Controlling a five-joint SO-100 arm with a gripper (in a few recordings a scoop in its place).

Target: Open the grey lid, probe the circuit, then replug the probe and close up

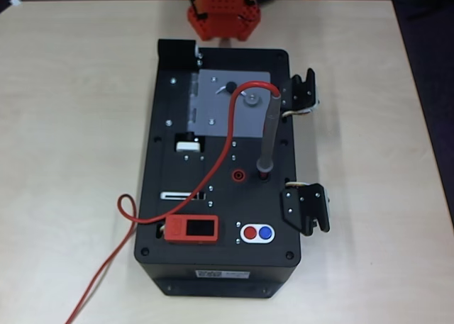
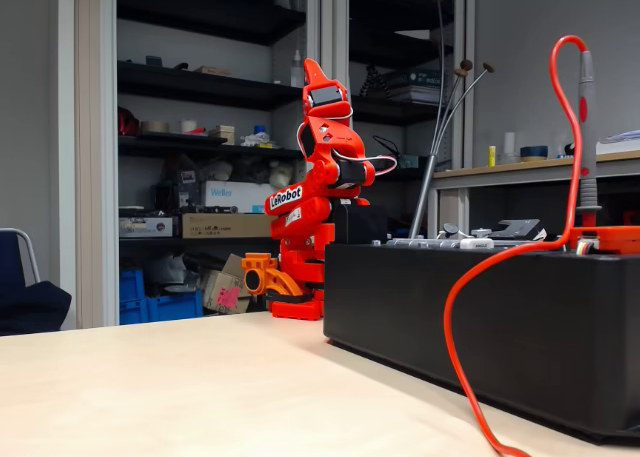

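The grey lid [image 1: 220, 115] lies flat and closed on top of the black box [image 1: 220, 267], so the circuit beneath it is hidden. The probe [image 1: 269, 132] stands upright, plugged into a socket on the box top. Its red cable [image 1: 213, 171] arcs over the lid and trails off the box's left side onto the table. In the fixed view the probe [image 2: 586, 127] rises at the right edge. The orange arm [image 1: 221, 19] sits folded behind the box. My gripper [image 2: 318, 77] points upward, far from the lid and probe, and looks shut with nothing in it.
An orange display module [image 1: 193, 230] and red and blue buttons [image 1: 257, 232] sit at the box's near end. A red socket [image 1: 238, 174] lies beside the probe. Two black latches [image 1: 306, 207] stick out on the right. The wooden table [image 1: 71, 125] surrounds the box.
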